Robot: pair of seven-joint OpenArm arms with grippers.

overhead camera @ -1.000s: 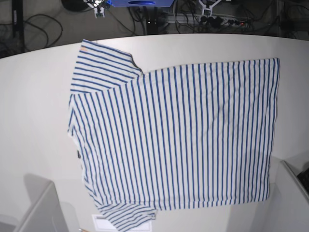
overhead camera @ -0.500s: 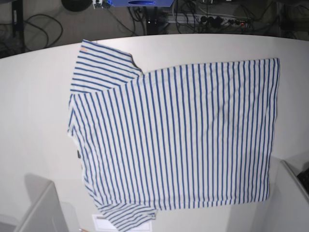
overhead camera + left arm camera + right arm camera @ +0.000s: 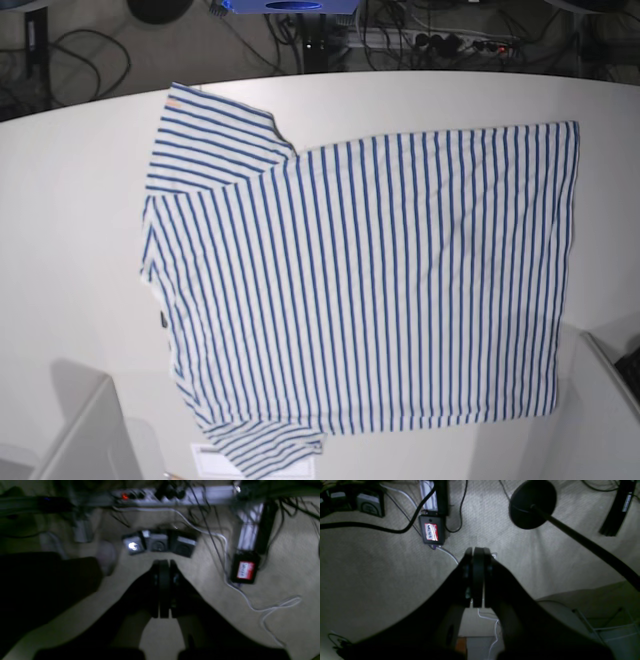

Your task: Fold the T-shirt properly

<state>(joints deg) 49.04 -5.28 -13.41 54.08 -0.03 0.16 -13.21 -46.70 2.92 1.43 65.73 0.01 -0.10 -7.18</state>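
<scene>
**Shirt lies flat across the surface, both pairs of jaws away from it**

The T-shirt lies spread on the white surface, its long axis running from side to side in the base view. The neckline, with its small dark tag, is toward that view's left, and the straight hem toward its right. By the arms' sides, the neckline end falls to the right arm and the hem end to the left arm, which looks to be the nearer of the two to the hem. The far sleeve sticks out toward the top edge; the near sleeve points the opposite way, over a white sheet.

The left jaws and the right jaws are both closed to a thin slit, with nothing between them. Neither wrist view contains any cloth, only the floor with cables and small devices. The shirt is therefore well apart from both; the jaws probably sit beyond the top edge of the base view. A first fold would need them brought over the surface and opened.
</scene>
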